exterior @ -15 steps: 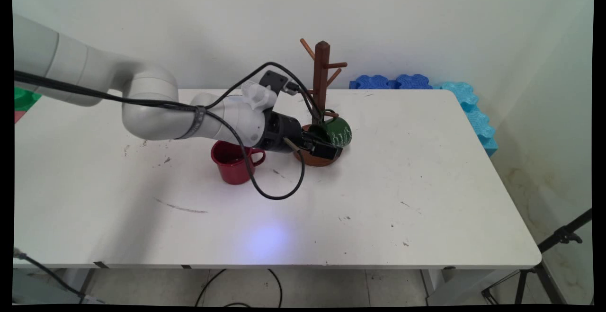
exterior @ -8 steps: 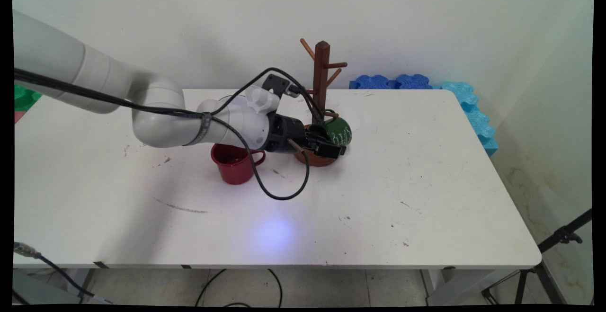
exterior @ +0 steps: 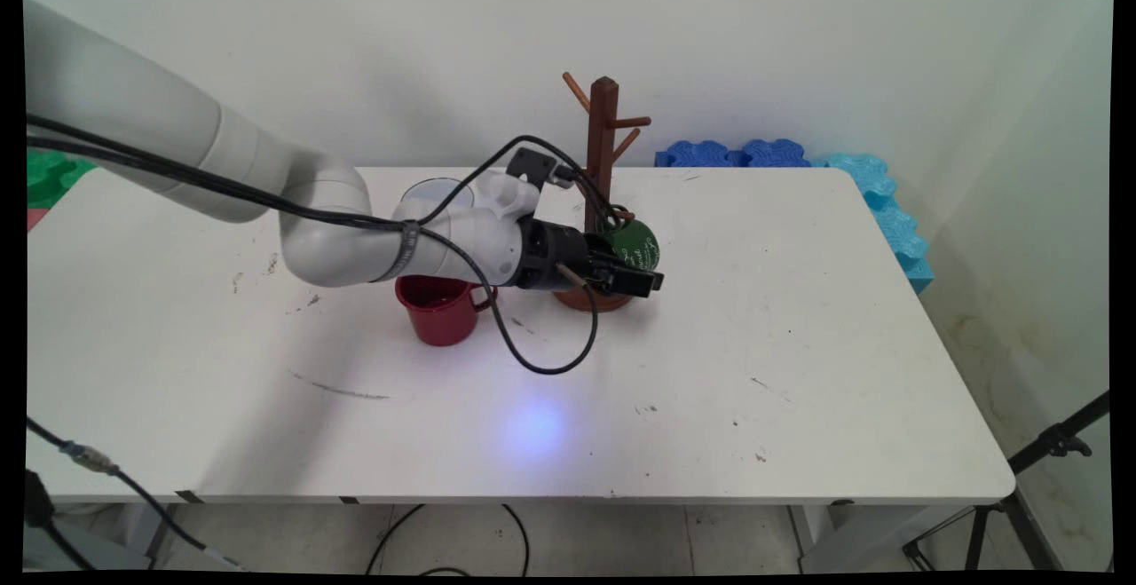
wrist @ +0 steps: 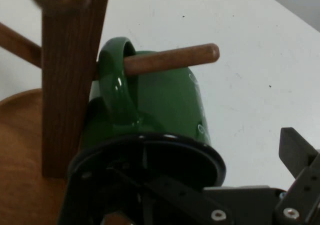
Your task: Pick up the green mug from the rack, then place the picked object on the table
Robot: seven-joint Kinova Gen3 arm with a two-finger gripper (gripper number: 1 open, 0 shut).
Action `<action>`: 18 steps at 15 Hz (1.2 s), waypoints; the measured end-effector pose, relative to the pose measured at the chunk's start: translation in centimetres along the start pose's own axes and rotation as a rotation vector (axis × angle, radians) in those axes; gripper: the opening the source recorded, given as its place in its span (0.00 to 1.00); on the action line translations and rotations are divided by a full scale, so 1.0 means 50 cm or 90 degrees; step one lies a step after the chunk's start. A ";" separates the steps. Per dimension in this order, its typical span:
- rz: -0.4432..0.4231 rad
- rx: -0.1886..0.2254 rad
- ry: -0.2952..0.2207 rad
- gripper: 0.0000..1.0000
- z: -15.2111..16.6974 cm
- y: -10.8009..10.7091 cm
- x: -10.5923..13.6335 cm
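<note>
Mug [wrist: 165,100]: handle looped over tree [exterior: 603,178] peg, so it hangs.
Gripper [exterior: 632,279]: fingers spread about mug rim.

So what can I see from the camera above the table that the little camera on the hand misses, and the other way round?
Only the main view shows the red mug, the blue foam blocks behind the table, and the whole wooden mug stand. Only the hand view shows the green mug's handle hooked over a wooden peg. Both show the green mug, the stand and the gripper beside the mug.
</note>
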 end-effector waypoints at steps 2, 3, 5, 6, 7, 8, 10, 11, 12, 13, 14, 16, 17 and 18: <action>-0.004 -0.005 0.004 1.00 0.010 0.001 -0.001; -0.006 -0.006 0.006 1.00 0.014 0.002 -0.001; -0.008 -0.009 0.008 1.00 0.019 0.003 -0.002; -0.008 -0.010 0.010 0.00 0.022 0.003 -0.003; -0.009 -0.010 0.011 0.00 0.023 0.003 -0.003; -0.008 -0.011 0.012 0.00 0.025 0.003 -0.004; -0.007 -0.012 0.015 0.00 0.028 0.004 -0.004; -0.007 -0.012 0.016 0.00 0.028 0.004 -0.004; -0.006 -0.013 0.017 0.00 0.029 0.004 -0.005; -0.006 -0.013 0.018 0.00 0.029 0.004 -0.005; -0.006 -0.013 0.019 0.00 0.030 0.004 -0.005; -0.005 -0.014 0.021 0.00 0.029 0.004 -0.006; -0.005 -0.014 0.021 0.00 0.029 0.004 -0.006; -0.004 -0.015 0.022 0.00 0.028 0.004 -0.006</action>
